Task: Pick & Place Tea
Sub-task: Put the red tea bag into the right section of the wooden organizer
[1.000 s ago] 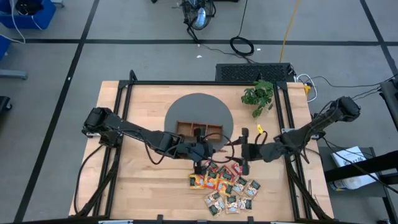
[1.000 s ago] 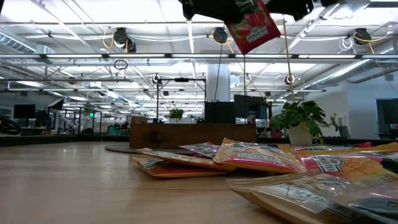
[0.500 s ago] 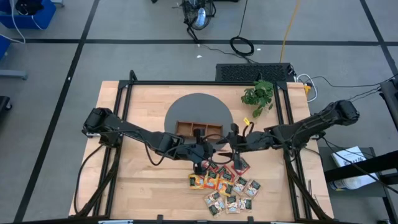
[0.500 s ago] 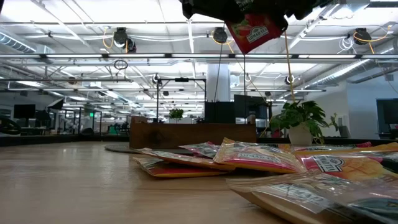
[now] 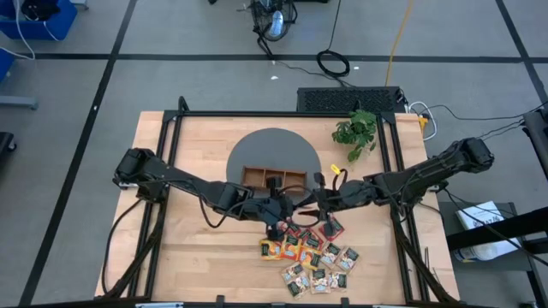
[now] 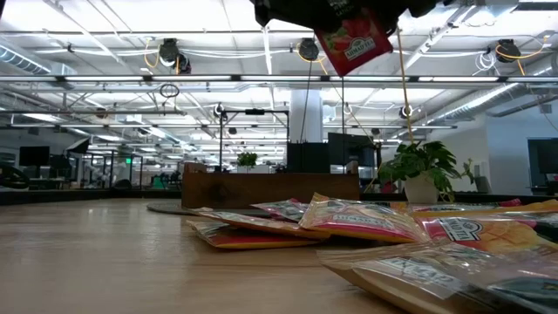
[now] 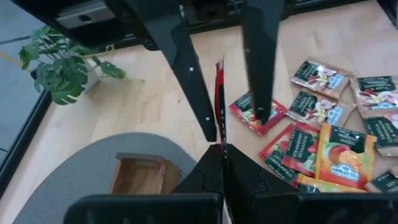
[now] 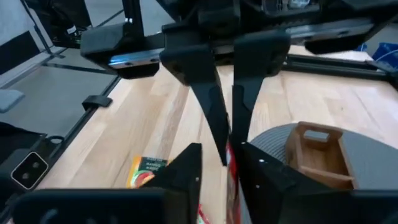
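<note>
A flat red rectangular tea-bag sachet with a printed label [image 6: 353, 44] is being held in the air above the wooden worktop [image 5: 197, 158], pinched edge-on between the pressed-together fingers of the left end effector [image 5: 295, 208]. The right end effector [image 5: 315, 204] is being held directly opposite it, its two dark fingers [image 8: 186, 171] flanking the same red sachet; whether they are touching it cannot be told. Below both end effectors, a loose pile of red, orange-yellow and dark green flat sachets [image 5: 314, 257] is lying on the worktop. Just beyond the end effectors, a brown wooden tray with three compartments [image 5: 274, 178] is resting on a round grey mat [image 5: 274, 145]. Farther past the right end effector, a small green potted plant [image 5: 356, 131] is standing near the worktop's back edge.
</note>
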